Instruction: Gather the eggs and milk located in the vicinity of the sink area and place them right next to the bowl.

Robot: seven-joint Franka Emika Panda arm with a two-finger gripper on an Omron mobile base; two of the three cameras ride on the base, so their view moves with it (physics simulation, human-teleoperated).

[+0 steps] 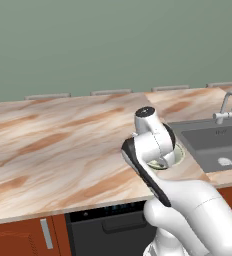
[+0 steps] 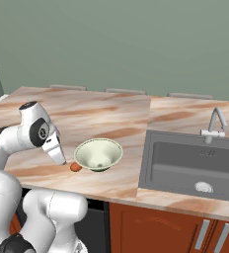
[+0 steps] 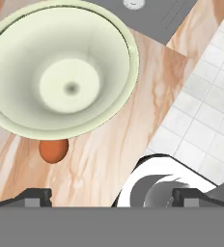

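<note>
The fingers [image 3: 109, 197] stand spread wide with nothing between them, hanging above the front edge of the worktop [image 1: 63, 140]. Just ahead of them, and a little toward the left finger tip as the hand camera sees it, the orange-brown egg [image 3: 52, 150] lies on the worktop, tucked under the flaring rim of the bowl [image 3: 61, 70] and apparently touching its base. From the right base view the same egg [image 2: 75, 167] sits just beside the bowl [image 2: 98, 154] on its near side, with the hand off to the left of that spot. Beyond the bowl, farther from the fingers, lies the sink [image 2: 190, 165], well apart from the hand. To my eye this egg is already where it belongs. It is oval enough to offer a long axis. So the next move turns on things that lie away from the fingers, past the bowl, toward the sink side. I cannot make out the milk or the pale egg from here.
</note>
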